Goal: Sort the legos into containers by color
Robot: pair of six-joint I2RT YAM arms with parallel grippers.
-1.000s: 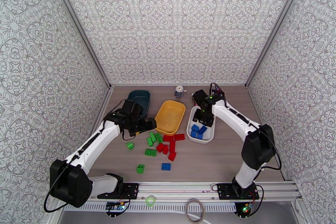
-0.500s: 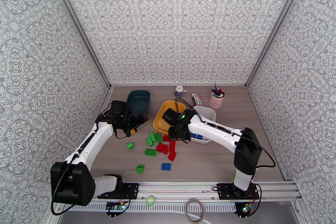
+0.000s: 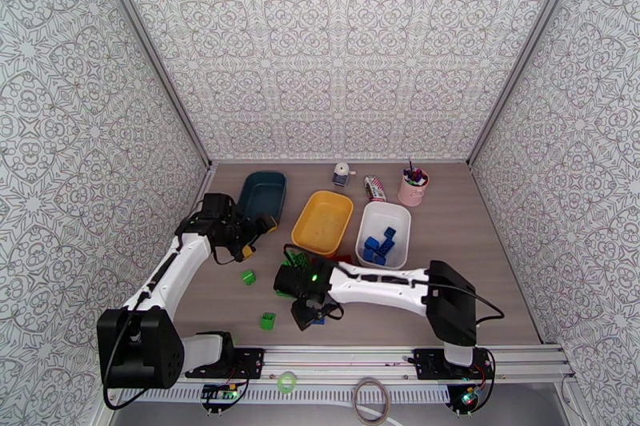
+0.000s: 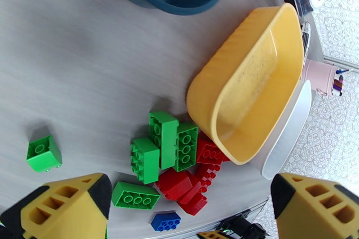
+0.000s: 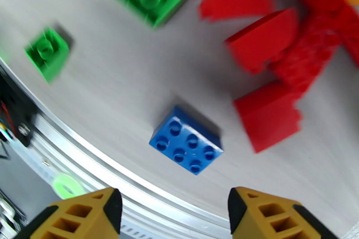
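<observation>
**Right arm crosses from the white tray to a loose blue brick**

Within the last second the right arm leaves the white tray (image 3: pixel 382 216) at the far right and sweeps across to the near middle of the table. The right gripper (image 3: pixel 308 312) now hangs over a single blue brick (image 5: pixel 186 141). Its wrist view shows the fingers spread wide with nothing between them. The brick lies flat on the table, studs up, just ahead of the opening and apart from the red bricks (image 5: pixel 269 56) on its far side.

Over the same second the left arm pulls back toward the left. The left gripper (image 3: pixel 260 234) now sits just near of the teal tray (image 3: pixel 264 192), also released and empty.

The blue drop-off appears finished, since several blue bricks (image 3: pixel 376 244) lie in the white tray, and a fresh pick seems to be starting. This brick looks like the only blue one left on the table.

The yellow tray (image 3: pixel 324 220) and the teal tray look bare. The green bricks (image 4: pixel 164 145) and the red ones lie heaped just near of the yellow tray, so most of the sorting is still ahead. The left arm's retreat probably makes room for the right arm to work.
</observation>
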